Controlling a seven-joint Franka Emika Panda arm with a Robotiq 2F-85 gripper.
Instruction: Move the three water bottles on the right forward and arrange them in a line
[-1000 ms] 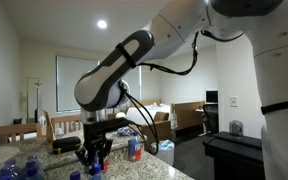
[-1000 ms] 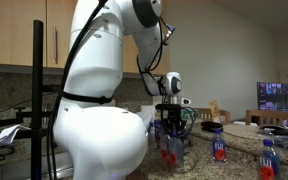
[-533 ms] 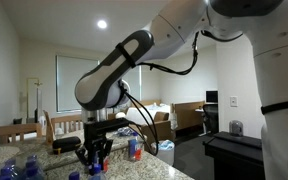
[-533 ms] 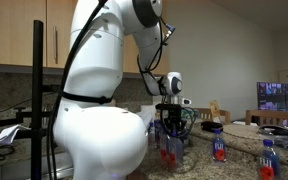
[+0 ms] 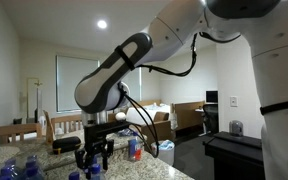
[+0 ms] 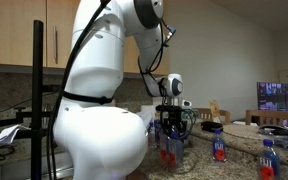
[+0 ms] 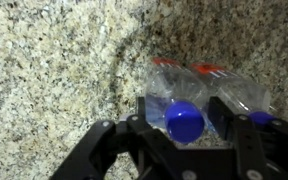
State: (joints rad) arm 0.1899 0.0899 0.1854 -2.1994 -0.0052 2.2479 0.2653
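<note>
Water bottle [image 7: 184, 120] stands upright between the gripper's [image 7: 181, 106] parted jaws, a second bottle [image 7: 246, 93] just beside it.

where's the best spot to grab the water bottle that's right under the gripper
Probably best to grip the water bottle on its upper body, just under the blue cap, coming straight down from above. It stands upright, and its round body fits between the jaws. A neighbouring bottle stands close beside it, so one jaw must slip into the gap between them.
</note>
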